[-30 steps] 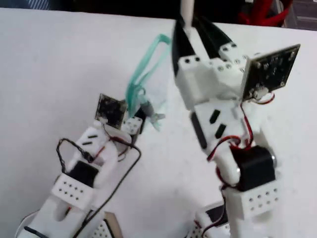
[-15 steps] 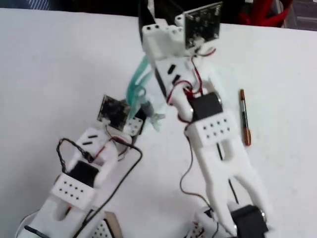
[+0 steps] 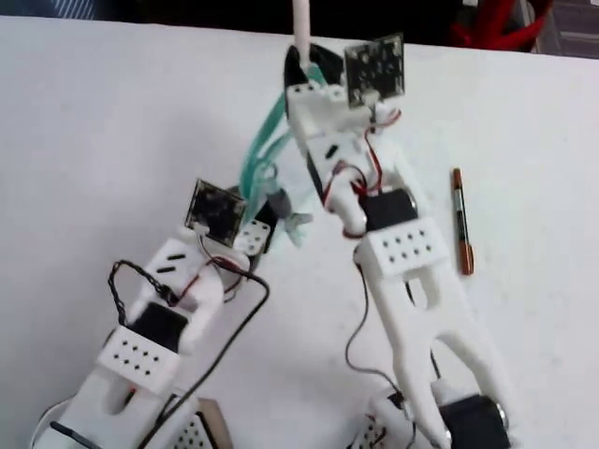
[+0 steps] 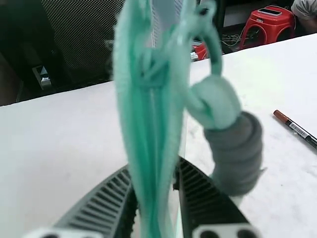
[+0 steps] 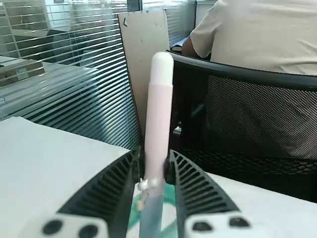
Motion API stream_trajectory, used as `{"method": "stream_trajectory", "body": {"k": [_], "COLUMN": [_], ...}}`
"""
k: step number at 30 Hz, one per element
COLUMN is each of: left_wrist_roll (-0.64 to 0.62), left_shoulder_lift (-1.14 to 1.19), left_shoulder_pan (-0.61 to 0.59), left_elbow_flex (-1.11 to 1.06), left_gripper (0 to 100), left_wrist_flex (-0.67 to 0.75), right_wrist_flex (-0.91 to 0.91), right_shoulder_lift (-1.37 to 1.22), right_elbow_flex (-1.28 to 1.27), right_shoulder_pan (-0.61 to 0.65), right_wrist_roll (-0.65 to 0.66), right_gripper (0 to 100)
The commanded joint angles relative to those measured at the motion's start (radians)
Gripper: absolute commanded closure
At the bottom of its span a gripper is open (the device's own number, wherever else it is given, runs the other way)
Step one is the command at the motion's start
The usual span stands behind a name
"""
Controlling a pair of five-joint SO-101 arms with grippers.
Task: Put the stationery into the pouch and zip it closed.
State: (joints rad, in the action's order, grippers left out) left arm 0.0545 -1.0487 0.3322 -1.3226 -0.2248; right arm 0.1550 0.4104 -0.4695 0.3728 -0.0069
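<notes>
Right wrist view, hand (image 5: 154, 157) clamps pink pen (image 5: 158, 106)

Setting is reading as an office. Slatted blinds (image 5: 74, 64) are covering glass walls, a black mesh chair (image 5: 257, 119) is standing behind the white table (image 3: 94, 112), and a red plastic stool (image 4: 270, 25) is sitting beyond.

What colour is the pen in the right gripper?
The pen is pale pink with a white tip, best seen in the right wrist view.
</notes>
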Motion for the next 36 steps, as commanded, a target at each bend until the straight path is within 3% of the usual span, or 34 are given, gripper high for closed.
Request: {"method": "stream_trajectory", "body": {"k": [1,6,12,16,23,32,36], "left_wrist_roll": [0.005,0.005,0.005,0.005,0.005,0.005,0.005], "left_shoulder_lift": [-0.004,-0.004,-0.004,-0.002,-0.002,-0.002,-0.002], "left_shoulder_pan": [-0.007,-0.007,-0.007,-0.007,-0.007,-0.007,-0.007], "left_elbow_flex": [0.012,0.012,0.012,0.011,0.011,0.011,0.006], "left_gripper": [90,90,90,90,90,90,90], "left_wrist_flex": [0.032,0.031,0.031,0.031,0.031,0.031,0.029], "right_wrist_flex": [-0.002,0.134,0.291,0.406,0.657,0.673,0.705], "right_shoulder_lift": [0.151,0.260,0.271,0.272,0.260,0.133,-0.067], "right_elbow_flex": [-0.064,-0.087,-0.071,0.038,0.322,0.322,0.390], "right_shoulder_pan": [0.013,0.033,0.110,0.104,-0.133,-0.541,-0.613], "right_wrist_roll": [0.011,0.014,0.120,0.120,0.034,0.032,0.130], "right_gripper": [98.1,97.5,77.2,77.2,78.3,78.3,78.3]}}
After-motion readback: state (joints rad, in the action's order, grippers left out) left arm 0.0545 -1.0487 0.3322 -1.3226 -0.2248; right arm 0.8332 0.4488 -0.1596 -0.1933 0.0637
